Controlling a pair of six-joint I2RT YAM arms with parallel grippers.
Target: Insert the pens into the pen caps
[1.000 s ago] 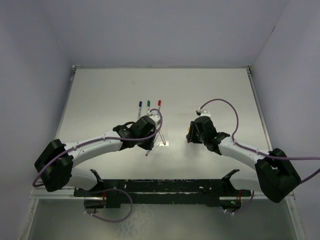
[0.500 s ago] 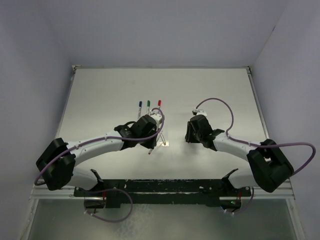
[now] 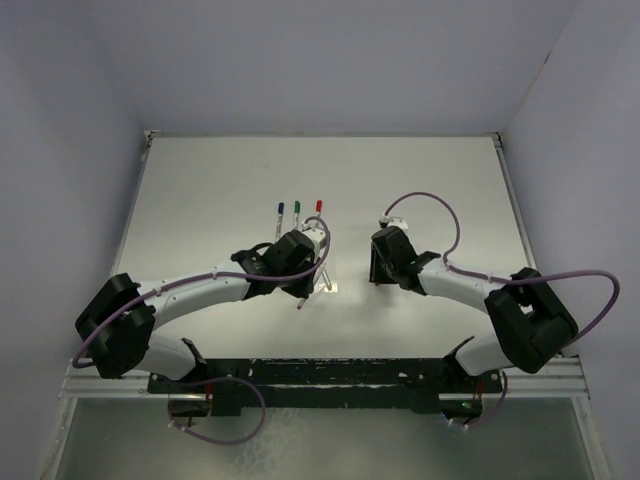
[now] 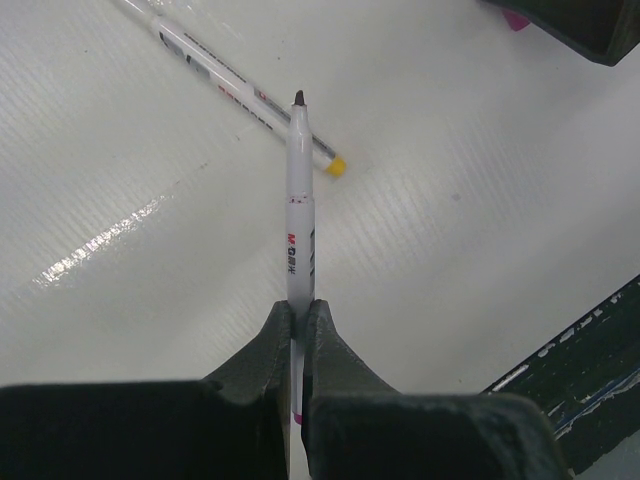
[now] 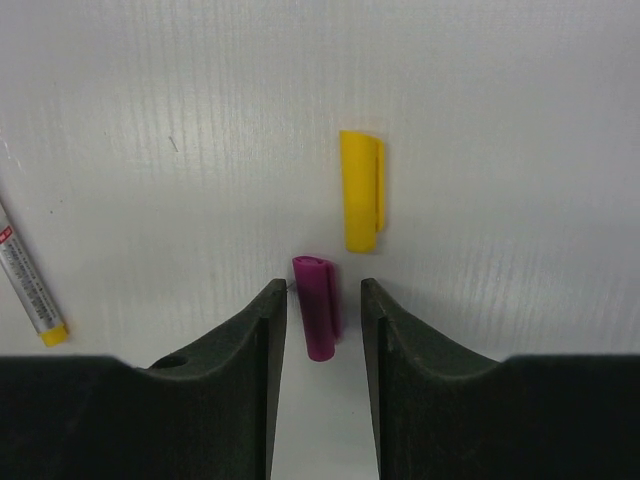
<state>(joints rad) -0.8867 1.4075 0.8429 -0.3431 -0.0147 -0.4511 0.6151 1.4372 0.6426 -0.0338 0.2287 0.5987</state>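
Note:
My left gripper [image 4: 300, 305] is shut on a whitish pen [image 4: 298, 200] with a magenta rear end and a bare dark tip, held above the table; in the top view the gripper [image 3: 305, 280] is at mid-table. A second pen [image 4: 230, 85] with a yellow end lies beyond it. My right gripper [image 5: 322, 290] is open and low, with the magenta cap [image 5: 318, 305] lying between its fingers, untouched. The yellow cap [image 5: 361, 190] lies just beyond it. In the top view my right gripper [image 3: 378, 265] hides both caps.
Three pens with blue [image 3: 278, 215], green [image 3: 297, 210] and red [image 3: 318, 208] caps on lie side by side behind my left gripper. The yellow-ended pen [image 5: 30, 285] shows at the left of the right wrist view. A black rail [image 3: 330, 375] runs along the near edge.
My right gripper has come down slightly over the caps. My left gripper has shifted slightly right with the pen still in it.

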